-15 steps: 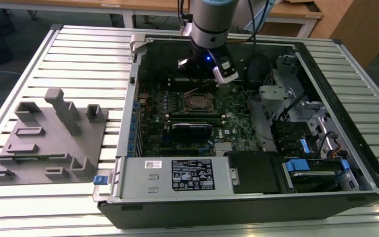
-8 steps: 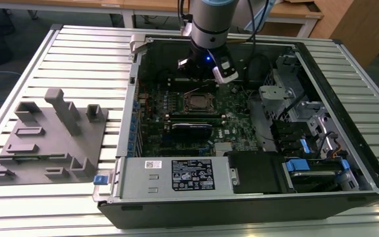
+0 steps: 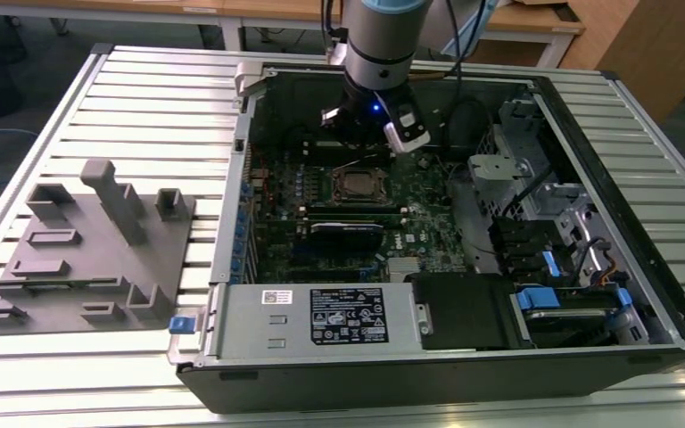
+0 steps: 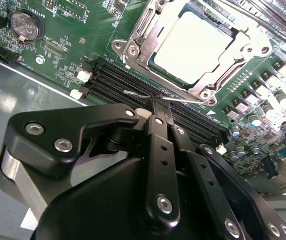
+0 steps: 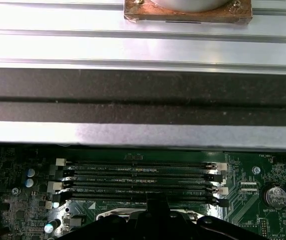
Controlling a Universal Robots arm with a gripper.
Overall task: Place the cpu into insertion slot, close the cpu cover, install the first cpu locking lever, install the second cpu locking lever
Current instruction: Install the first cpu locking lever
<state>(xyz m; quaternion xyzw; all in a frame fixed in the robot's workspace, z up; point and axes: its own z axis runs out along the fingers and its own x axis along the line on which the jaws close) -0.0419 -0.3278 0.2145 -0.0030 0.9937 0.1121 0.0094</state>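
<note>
The cpu point(image 4: 193, 45) lies flat in the insertion slot point(image 4: 125, 49), its pale metal top facing up. The silvery cpu cover point(image 4: 144, 37) frames it and looks lowered over it. A thin wire locking lever point(image 4: 137, 93) runs along the socket's edge beside the memory slots. My gripper point(image 4: 160, 105) has its black fingers pressed together right at this wire, which passes between the tips. In the exterior view the gripper point(image 3: 360, 143) hangs inside the open computer case, just behind the socket with the cpu point(image 3: 359, 185).
Black memory slots point(image 5: 137, 177) lie between the socket and the case wall point(image 5: 132, 100). A coin battery point(image 4: 23, 25) sits on the board. The grey power supply point(image 3: 318, 316) fills the left part of the case's front. A grey fixture plate point(image 3: 81, 259) rests on the slatted table at the exterior view's left.
</note>
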